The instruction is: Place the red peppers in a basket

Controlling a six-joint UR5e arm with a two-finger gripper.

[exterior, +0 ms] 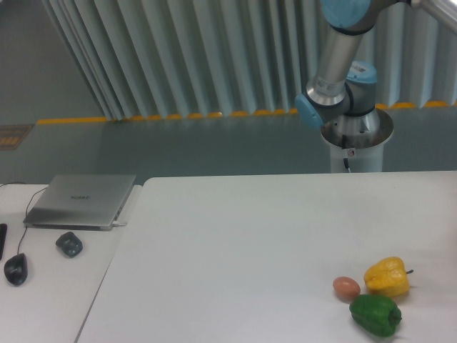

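The red peppers are out of view, and so is the basket. My gripper is outside the picture as well; only the arm's base and upper links (341, 78) show at the back right, reaching up and off past the top right corner. On the white table (235, 236) nothing red is visible.
A yellow pepper (388, 277), a green pepper (375, 315) and a brown egg (346, 288) lie close together at the table's front right. On the side desk at left are a closed laptop (81, 200), a dark mouse (15, 269) and a small dark object (69, 244).
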